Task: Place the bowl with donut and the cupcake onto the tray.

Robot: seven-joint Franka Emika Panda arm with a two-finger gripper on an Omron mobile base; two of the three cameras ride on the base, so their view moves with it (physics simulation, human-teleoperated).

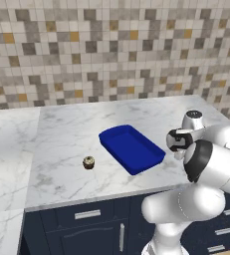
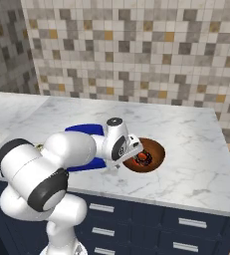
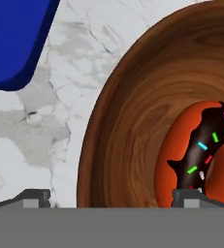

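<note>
The brown bowl (image 3: 133,126) holds a reddish-orange donut (image 3: 191,140) with dark icing and sprinkles, and stands on the counter right of the tray. In the hand view my open gripper (image 3: 111,198) straddles the bowl's near rim: one fingertip (image 3: 32,197) is over the marble outside it, the other fingertip (image 3: 191,197) is inside by the donut. In the right base view the gripper (image 2: 130,159) is down at the left edge of the bowl (image 2: 154,149). The blue tray (image 1: 131,148) lies mid-counter, empty. The tiny cupcake (image 1: 88,162) sits on the marble left of the tray.
The marble counter (image 1: 66,129) runs back to a tiled wall (image 1: 111,50). Its front edge drops to dark blue drawers (image 1: 86,214). A corner of the tray (image 3: 16,43) lies close to the bowl. My arm (image 1: 211,164) hides the bowl in the left base view.
</note>
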